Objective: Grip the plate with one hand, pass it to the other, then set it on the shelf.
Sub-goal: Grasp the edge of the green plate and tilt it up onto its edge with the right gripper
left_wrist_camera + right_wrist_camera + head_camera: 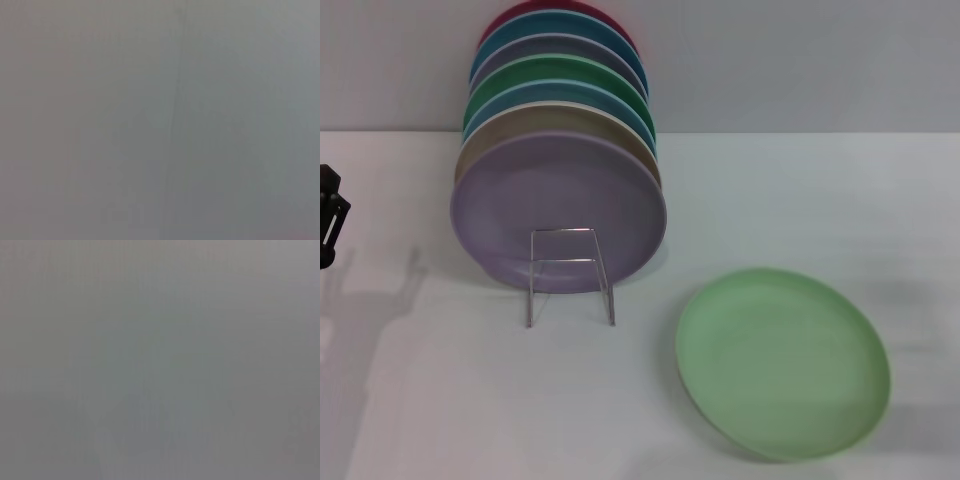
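The pale mint-green plate lies flat on the white table at the front right in the head view. The wire plate rack stands left of it, its small squarish front loop empty, with several plates standing on edge behind it; the lilac plate is the front one. My left gripper shows only as a dark part at the far left edge, far from the plate. My right gripper is out of view. Both wrist views show only plain grey.
Behind the lilac plate stand a beige plate, a blue one, a darker emerald-green plate and others up to a red one. The white table stretches in front of the rack; a grey wall is behind.
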Action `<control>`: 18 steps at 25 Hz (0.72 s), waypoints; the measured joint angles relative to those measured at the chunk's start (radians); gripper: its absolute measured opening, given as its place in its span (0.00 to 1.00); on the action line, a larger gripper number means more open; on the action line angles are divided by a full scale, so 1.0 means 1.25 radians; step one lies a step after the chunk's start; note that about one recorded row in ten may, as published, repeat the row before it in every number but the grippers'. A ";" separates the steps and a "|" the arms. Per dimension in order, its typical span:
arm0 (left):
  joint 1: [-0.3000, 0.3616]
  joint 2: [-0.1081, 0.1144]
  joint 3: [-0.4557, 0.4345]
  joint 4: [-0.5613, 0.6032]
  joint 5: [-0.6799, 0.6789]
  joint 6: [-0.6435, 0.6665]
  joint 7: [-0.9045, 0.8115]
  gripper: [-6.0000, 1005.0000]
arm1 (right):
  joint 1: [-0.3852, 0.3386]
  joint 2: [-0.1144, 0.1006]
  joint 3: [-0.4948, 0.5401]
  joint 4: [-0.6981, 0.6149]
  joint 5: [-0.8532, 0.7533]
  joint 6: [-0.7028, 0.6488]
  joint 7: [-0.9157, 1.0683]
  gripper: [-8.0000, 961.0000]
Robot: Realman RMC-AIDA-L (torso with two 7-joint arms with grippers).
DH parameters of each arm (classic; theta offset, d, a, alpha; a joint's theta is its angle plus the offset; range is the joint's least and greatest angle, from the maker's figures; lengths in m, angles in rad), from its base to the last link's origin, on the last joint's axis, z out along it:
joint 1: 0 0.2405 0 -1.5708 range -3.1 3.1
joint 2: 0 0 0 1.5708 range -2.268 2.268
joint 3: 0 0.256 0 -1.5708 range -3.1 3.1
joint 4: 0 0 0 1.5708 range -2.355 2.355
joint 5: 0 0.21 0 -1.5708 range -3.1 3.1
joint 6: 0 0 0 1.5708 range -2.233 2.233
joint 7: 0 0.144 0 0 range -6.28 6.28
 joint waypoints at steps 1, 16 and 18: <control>-0.001 0.000 -0.002 0.000 0.000 0.000 0.000 0.84 | 0.000 0.000 0.000 0.000 0.000 0.000 0.000 0.71; -0.010 0.001 -0.015 0.006 0.000 -0.004 0.000 0.83 | 0.007 0.005 0.000 0.083 0.000 0.000 -0.296 0.70; -0.009 0.001 -0.016 0.008 0.000 -0.005 0.000 0.83 | 0.002 0.004 -0.001 0.116 0.000 0.001 -0.376 0.70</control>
